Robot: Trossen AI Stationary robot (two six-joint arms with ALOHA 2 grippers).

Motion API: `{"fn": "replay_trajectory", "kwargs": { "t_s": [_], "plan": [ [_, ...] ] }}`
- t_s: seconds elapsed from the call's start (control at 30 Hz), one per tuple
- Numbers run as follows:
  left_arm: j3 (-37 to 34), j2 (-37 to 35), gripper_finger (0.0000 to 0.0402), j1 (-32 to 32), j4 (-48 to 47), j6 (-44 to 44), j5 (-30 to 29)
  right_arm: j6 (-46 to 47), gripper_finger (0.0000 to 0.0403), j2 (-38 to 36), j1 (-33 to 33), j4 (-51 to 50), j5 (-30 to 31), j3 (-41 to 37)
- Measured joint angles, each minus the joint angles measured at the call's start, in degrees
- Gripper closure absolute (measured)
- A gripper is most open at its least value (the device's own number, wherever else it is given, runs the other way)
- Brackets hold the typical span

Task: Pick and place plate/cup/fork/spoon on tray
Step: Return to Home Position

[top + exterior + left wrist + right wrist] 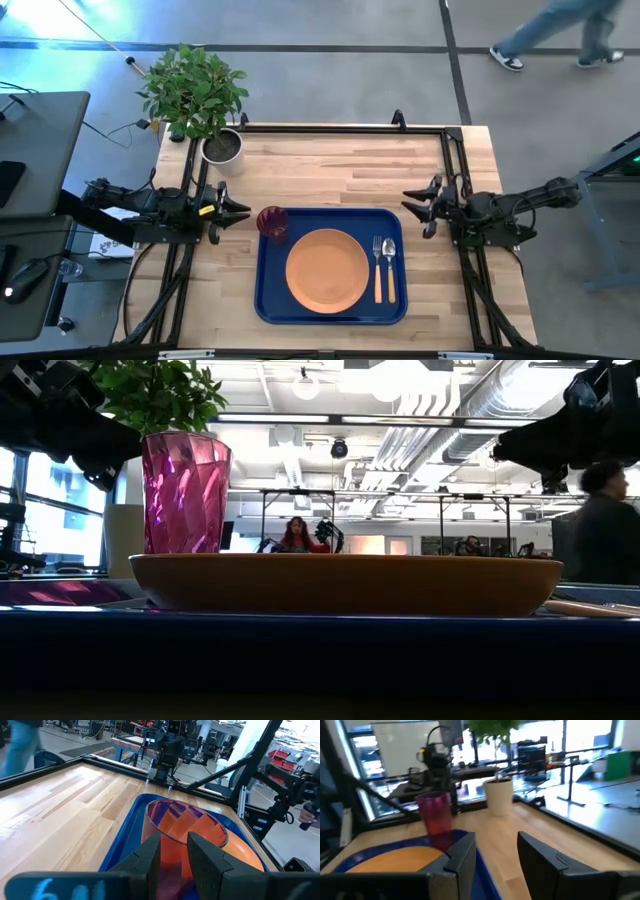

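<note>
**Tray.** Large flat blue rectangular tray [268, 300] with rounded corners and a low rim. It lay on the near half of the pale wooden butcher-block desk [330, 170], roughly midway between the two arms, and carried all four pieces listed below.

**Plate.** Round orange plate [327, 269] with a shallow raised rim, set flat at the tray's middle. It took the central spot, as in a place setting.

**Cup.** Small dark red translucent tumbler [272, 222], upright in the tray's far left corner, just beside the plate's rim. Whether it touched the plate could not be told.

**Fork.** Slim fork [377, 268] with silver tines and a light orange-tan handle, lying just right of the plate with its tines pointing to the far side.

**Spoon.** Slim spoon [389, 265] with a silver oval bowl and a matching handle, lying parallel and close on the fork's right. The two read as a deliberate pair.

**Left hand** [238, 212]. Fingers spread and holding nothing. It hovered off the tray's left edge, pointing at the cup.

**Right hand** [408, 204]. Fingers parted and empty, off the tray's far right corner and clear of the cutlery.

**Condition.** With every piece on the tray and both hands empty beside it, the placing appeared complete. The arms' raised, pulled-back poses suited a return to rest.

**Also present.** A leafy green plant in a white pot [222, 147] at the desk's far left corner, well apart from the tray.
</note>
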Motion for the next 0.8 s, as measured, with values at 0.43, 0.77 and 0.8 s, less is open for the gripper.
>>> {"fn": "replay_trajectory", "kwargs": {
  "t_s": [0.43, 0.77, 0.8],
  "plan": [
    [0.02, 0.00, 0.0314, 0.00, 0.01, 0.00, -0.01, -5.22, 0.0266, -7.69, 0.00, 1.20, -0.81, 0.07],
    [0.02, 0.00, 0.0314, -0.02, 0.00, 0.00, 0.00, -1.73, 0.0266, -7.73, 0.00, 0.17, -1.36, 0.22],
    [0.02, 0.00, 0.0314, 0.00, 0.02, 0.00, -0.02, -0.79, 0.0266, -7.73, 0.00, -0.42, -1.38, 0.22]
  ]
}}
